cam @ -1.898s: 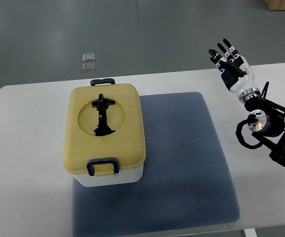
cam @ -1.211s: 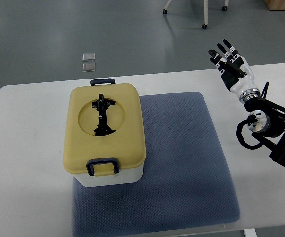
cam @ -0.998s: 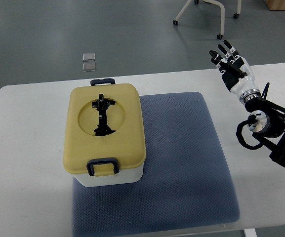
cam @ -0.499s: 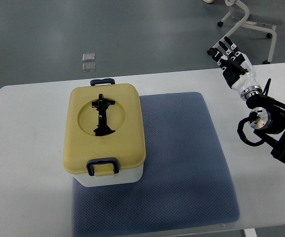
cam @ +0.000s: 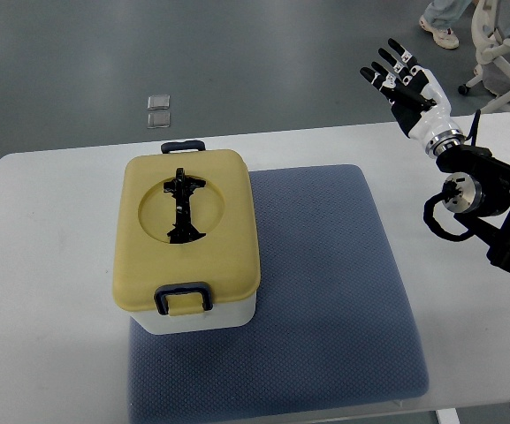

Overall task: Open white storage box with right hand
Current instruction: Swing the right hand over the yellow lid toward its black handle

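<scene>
The white storage box (cam: 203, 316) stands on the left part of a blue-grey mat (cam: 325, 291). Its yellow lid (cam: 187, 228) is closed, with a black folded handle (cam: 180, 206) in a round recess. A dark latch (cam: 183, 298) sits at the near edge and another (cam: 185, 146) at the far edge. My right hand (cam: 403, 78) is raised over the table's far right edge, fingers spread, holding nothing, far to the right of the box. The left arm does not show.
The white table (cam: 42, 291) carries the mat and box. Two small clear squares (cam: 158, 109) lie on the grey floor beyond it. An office chair (cam: 502, 49) and a person's shoe (cam: 438, 32) show at the top right.
My right hand has risen and moved away from me, past the table's far edge. A chair has rolled in at the top right, and a person's shoe has come into view.
</scene>
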